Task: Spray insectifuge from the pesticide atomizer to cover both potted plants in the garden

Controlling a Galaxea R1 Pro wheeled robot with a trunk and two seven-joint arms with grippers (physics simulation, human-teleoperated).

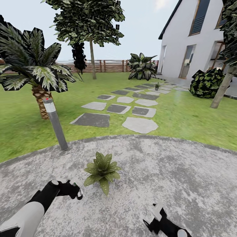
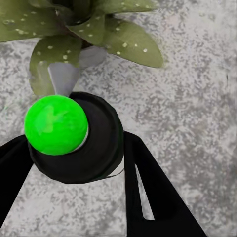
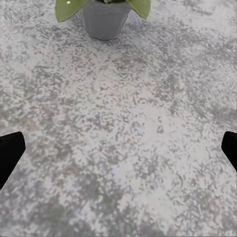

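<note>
The left gripper reaches forward, its fingers clamped around a dark bottle; the right gripper hangs low, jaws spread wide.

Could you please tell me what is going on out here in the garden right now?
The robot stands on the round grey patio with a small potted plant just in front of it. Its left gripper is shut on the pesticide atomizer, held right beside the plant, seemingly to spray it. The right gripper hangs open and empty over bare paving. A second potted plant sits far off on the stepping stones.
</note>
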